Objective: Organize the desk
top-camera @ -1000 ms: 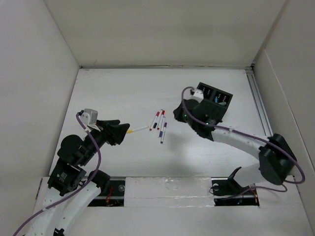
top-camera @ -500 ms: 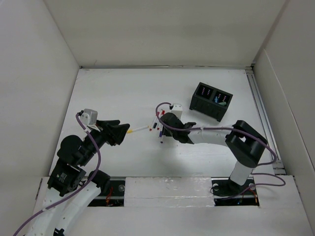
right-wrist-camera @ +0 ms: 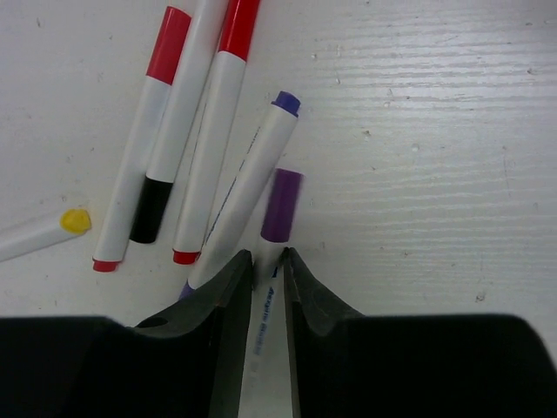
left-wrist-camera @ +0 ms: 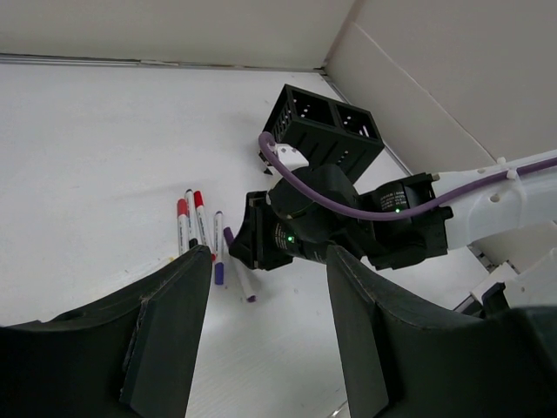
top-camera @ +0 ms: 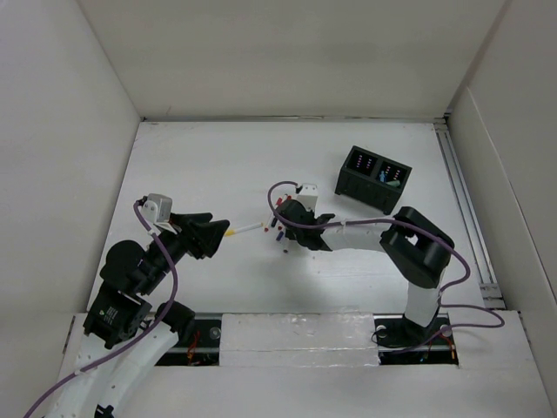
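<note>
Top view first. Looks like the pick-up step of clearing the desk (top-camera: 200, 157): big matte-white top filling the floor of the view, white walls round it, metal rail down the right edge. Right gripper (top-camera: 283, 228) down on the bunch of markers (top-camera: 280, 209) around the middle of the desk. Black organizer box (top-camera: 374, 178) toward the far right corner, well apart from the bunch. Left gripper (top-camera: 218, 228) hovering toward the left edge, aimed at a yellow-capped marker (top-camera: 246, 229) just beside its tips.

Left wrist view. Part open on that side, nothing between the fingers (left-wrist-camera: 165, 322), only bare desk beyond and the other arm crouched over the markers.

Right wrist view. Closing on the barrel of a purple-capped marker (right-wrist-camera: 280, 205), not yet tight either side, cap sticking out ahead. Right alongside, another purple one (right-wrist-camera: 248, 174), touching or nearly. Probably calls for a straight lift next to avoid dragging the neighbours, then a carry over to the box. Desk surface clean, faintly grained up close.
</note>
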Motion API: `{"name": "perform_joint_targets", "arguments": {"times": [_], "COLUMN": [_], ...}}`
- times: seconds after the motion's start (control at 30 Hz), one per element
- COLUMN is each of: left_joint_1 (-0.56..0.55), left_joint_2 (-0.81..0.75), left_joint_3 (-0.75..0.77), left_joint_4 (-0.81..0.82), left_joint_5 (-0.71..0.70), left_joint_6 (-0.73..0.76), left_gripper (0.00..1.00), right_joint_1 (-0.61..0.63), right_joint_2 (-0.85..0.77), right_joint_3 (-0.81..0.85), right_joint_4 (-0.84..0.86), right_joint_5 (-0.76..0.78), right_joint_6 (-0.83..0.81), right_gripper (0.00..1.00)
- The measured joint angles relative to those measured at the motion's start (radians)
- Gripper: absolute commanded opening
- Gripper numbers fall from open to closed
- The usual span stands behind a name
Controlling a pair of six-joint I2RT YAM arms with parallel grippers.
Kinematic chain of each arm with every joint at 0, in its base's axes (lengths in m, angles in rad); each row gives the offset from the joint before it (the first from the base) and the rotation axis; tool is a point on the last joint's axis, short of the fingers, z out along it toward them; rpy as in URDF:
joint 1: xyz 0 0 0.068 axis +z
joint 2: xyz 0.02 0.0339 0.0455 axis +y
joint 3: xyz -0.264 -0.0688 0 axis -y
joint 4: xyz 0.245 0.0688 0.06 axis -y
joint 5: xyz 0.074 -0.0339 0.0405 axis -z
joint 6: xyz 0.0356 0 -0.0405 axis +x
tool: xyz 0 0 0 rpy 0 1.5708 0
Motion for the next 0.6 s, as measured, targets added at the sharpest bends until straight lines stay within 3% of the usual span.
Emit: {"name": "perform_joint_targets", "arguments": {"times": [0.13,0.3,0.37,0.5,0.6], "left_joint_1": [0.000,0.000,0.000,0.000,0.000], "left_joint_2": [0.000,0.000,0.000,0.000,0.000], "left_joint_3": [0.000,0.000,0.000,0.000,0.000], "left_joint_4": [0.000,0.000,0.000,0.000,0.000], "left_joint_5": [0.003,0.006,0.007,0.010,0.012], "left_joint_6": [0.000,0.000,0.000,0.001,0.001], "left_gripper": [0.52,0.52,0.52,0.52,0.52], "right_joint_1": [0.000,0.000,0.000,-0.001,-0.008], "right_joint_2": [0.000,-0.030,-0.060,-0.105,-0.103], "right_joint_3": [0.000,-0.044,-0.079,-0.114,-0.114], "right_joint_4": [-0.006,0.004,0.000,-0.034,-0.047], "right_joint_5": [0.024,0.046,0.055,0.064,0.058], "right_joint_6": [0.016,0.046,0.055,0.062,0.056], "right_gripper": [0.15,0.11,0.14,0.39,0.41]}}
